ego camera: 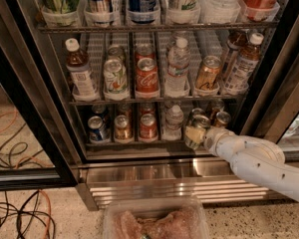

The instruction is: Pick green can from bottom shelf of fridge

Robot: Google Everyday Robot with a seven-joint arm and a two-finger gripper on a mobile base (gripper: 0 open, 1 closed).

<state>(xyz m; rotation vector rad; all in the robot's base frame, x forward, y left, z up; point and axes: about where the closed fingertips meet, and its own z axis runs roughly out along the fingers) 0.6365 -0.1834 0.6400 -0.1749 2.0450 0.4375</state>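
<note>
The fridge stands open in front of me. Its bottom shelf holds rows of short cans and a small water bottle. The green can, pale silvery-green with a shiny top, is tilted in my gripper at the shelf's front edge. My gripper reaches in from the lower right on its white arm and holds the green can, covering its lower body. Another can stands just to the right of it.
On the bottom shelf, left to right, stand a blue can, a bronze-gold can and a red can. The black fridge frame is close on the right. A clear plastic container lies below. Cables lie on the floor at left.
</note>
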